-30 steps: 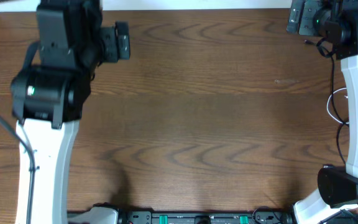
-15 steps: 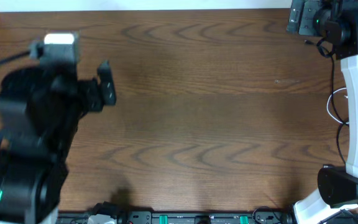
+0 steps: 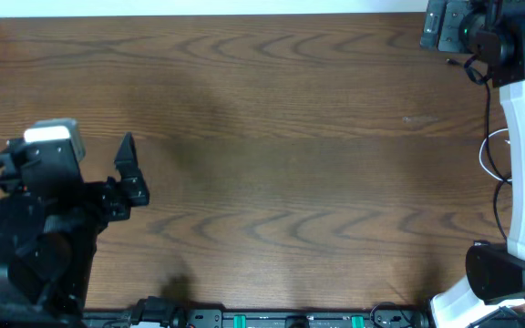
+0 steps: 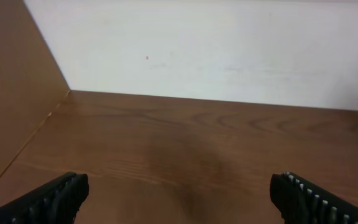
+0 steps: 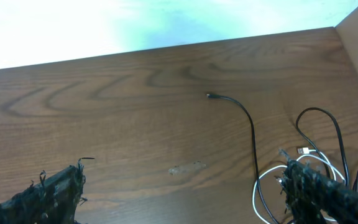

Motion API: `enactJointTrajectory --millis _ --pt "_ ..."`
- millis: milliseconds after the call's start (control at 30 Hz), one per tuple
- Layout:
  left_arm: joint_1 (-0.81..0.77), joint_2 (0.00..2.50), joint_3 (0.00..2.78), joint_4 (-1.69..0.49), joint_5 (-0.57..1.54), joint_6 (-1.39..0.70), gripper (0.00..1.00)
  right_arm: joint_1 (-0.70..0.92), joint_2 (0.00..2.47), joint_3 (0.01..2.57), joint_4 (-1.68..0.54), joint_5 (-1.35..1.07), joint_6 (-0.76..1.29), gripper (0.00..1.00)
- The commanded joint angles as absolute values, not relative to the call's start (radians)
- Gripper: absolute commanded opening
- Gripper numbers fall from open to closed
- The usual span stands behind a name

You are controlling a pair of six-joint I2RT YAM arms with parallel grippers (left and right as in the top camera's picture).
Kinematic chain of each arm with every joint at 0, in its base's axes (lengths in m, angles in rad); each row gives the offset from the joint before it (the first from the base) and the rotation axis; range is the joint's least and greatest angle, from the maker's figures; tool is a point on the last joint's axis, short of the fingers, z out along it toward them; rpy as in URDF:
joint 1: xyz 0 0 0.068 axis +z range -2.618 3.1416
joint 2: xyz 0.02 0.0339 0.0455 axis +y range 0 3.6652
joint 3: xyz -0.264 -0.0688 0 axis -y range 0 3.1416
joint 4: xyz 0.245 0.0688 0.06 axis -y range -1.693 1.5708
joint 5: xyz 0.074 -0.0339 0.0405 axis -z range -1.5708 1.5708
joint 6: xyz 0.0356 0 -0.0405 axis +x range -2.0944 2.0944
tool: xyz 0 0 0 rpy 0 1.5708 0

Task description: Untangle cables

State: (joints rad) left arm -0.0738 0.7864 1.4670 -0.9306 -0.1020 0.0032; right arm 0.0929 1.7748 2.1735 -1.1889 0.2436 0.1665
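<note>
At the far left, we see the left arm [image 3: 25, 246] high over the near corner of the table [image 3: 290, 173]. The left pincer [image 4: 179, 190] is spread wide, and from its own camera only bare wood shows between the two dark fingers [image 4: 58, 194]. Beyond them, a brown side panel [image 4: 11, 93] meets a pale wall [image 4: 229, 50] at the table's far edge.

Moving right, we come to the white right arm [image 3: 518, 164], stretched along the right edge of the table and reaching to the far right corner. The right pincer [image 5: 182, 180] also stands wide and grips nothing.

The cables lie on the wood at that right edge. The black cable [image 5: 248, 121] runs from a small plug end out on the table, curves back and loops near the side. The white cable [image 3: 483, 157] is coiled just beside the arm, crossing the black loops. In the wrist view the right finger stands in front of the white coil; we cannot tell whether they touch.
</note>
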Motion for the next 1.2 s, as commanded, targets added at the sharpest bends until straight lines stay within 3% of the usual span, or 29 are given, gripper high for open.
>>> enactJointTrajectory --millis 0,1167 --pt "-0.061 0.746 1.438 -0.926 -0.086 -0.014 0.98 0.097 1.765 2.18 -1.19 0.256 0.152 0.99" --pt "-0.054 0.294 1.154 -0.82 -0.087 -0.025 0.98 0.097 1.765 2.18 -1.19 0.255 0.152 0.99"
